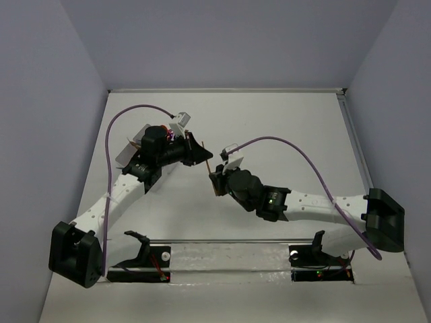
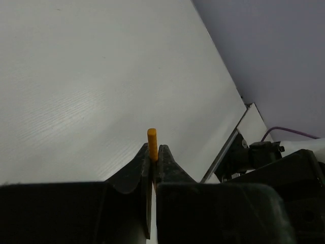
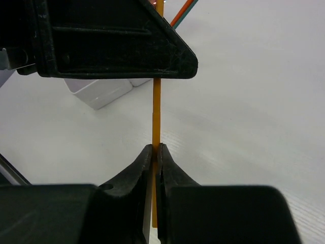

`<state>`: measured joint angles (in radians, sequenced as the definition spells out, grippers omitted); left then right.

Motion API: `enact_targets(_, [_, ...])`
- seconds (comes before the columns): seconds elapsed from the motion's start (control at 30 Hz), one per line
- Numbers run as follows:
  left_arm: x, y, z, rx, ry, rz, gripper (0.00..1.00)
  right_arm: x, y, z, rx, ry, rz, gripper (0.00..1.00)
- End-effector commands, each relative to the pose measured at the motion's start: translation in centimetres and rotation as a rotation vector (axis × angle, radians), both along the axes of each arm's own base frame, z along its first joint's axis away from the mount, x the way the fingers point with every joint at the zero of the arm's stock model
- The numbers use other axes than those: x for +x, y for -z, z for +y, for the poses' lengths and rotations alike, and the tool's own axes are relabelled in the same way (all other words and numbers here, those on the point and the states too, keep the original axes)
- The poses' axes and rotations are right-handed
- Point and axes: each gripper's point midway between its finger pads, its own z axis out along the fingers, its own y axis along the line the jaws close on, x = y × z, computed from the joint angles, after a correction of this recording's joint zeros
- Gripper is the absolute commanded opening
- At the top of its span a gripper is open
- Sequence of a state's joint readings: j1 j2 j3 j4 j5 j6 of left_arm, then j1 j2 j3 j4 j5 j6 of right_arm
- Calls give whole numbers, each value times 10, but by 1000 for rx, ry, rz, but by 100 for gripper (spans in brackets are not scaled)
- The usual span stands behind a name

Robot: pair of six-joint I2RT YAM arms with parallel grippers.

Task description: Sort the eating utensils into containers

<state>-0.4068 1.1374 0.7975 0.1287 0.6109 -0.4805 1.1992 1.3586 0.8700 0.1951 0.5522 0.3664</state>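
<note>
Counter [image 1: 283, 121] in white, closed in by pale lilac walls. Two arms bolted at the near edge, leaning inward and meeting about mid-counter, slightly toward the left edge. Whitish tray [image 1: 128, 149] close to the left edge, largely covered by the left arm from above; one pale corner visible in the right wrist view.

Left pincer [image 1: 202, 156] pressed tight on an orange stick [image 3: 156, 109], with the blunt end poking just past the fingertips in the left wrist view. Right pincer [image 3: 154, 152] pinching the same stick further along its length, just beside the left pincer. Orange stick bridging the short gap between the two, outside the tray.

Red stick [image 3: 181, 13] and teal stick [image 3: 188, 12] side by side beyond the left pincer, only short lengths showing. Cannot tell whether either lies in a compartment.
</note>
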Motion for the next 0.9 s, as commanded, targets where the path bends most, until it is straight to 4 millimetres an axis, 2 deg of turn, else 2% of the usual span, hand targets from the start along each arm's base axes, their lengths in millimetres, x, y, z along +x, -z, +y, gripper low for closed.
enact_targets(0.0, [7, -8, 5, 19, -35, -66, 6, -1, -26, 5, 102, -1, -36, 17])
enact_targets(0.03, [11, -9, 9, 31, -68, -79, 6, -2, -25, 4, 103, -2, -33, 25])
enact_targets(0.07, [12, -10, 12, 44, -82, -89, 6, -3, -28, 2, 120, 4, -28, 43])
enact_targets(0.1, [14, -11, 15, 54, -96, -95, 6, -4, -23, -2, 115, 9, -19, 48])
enact_targets(0.13, [18, -12, 19, 67, -127, -102, 6, -6, -27, -7, 133, 13, -22, 56])
enact_targets(0.2, [23, -14, 25, 77, -162, -116, 6, -9, -28, -14, 151, 17, -19, 62])
enact_targets(0.23, [28, -14, 33, 84, -201, -118, 6, -11, -18, -21, 137, 21, -9, 65])
enact_targets(0.33, [35, -20, 44, 95, -260, -145, 6, -16, -20, -40, 158, 41, -7, 66])
enact_targets(0.37, [42, -24, 54, 107, -310, -161, 6, -18, -6, -48, 134, 51, 5, 66])
enact_targets(0.4, [46, -28, 64, 118, -350, -176, 6, -19, -12, -57, 160, 67, 2, 66])
enact_targets(0.43, [53, -35, 73, 126, -400, -194, 6, -20, -8, -63, 157, 76, 7, 66])
enact_targets(0.47, [58, -38, 83, 133, -439, -198, 6, -22, 6, -71, 127, 87, 25, 66])
enact_targets(0.53, [68, -52, 100, 143, -524, -228, 6, -25, 6, -83, 149, 110, 37, 66])
enact_targets(0.6, [75, -58, 119, 161, -596, -239, 6, -30, 20, -92, 132, 113, 58, 66])
enact_targets(0.67, [81, -67, 137, 175, -674, -262, 6, -33, 17, -100, 164, 118, 57, 65])
enact_targets(0.73, [86, -68, 153, 200, -753, -270, 6, -36, 23, -107, 163, 116, 62, 65])
enact_targets(0.8, [94, -70, 168, 234, -834, -290, 6, -39, 20, -114, 187, 112, 57, 65])
enact_targets(0.87, [99, -69, 175, 250, -877, -296, 6, -40, 16, -119, 206, 112, 49, 65])
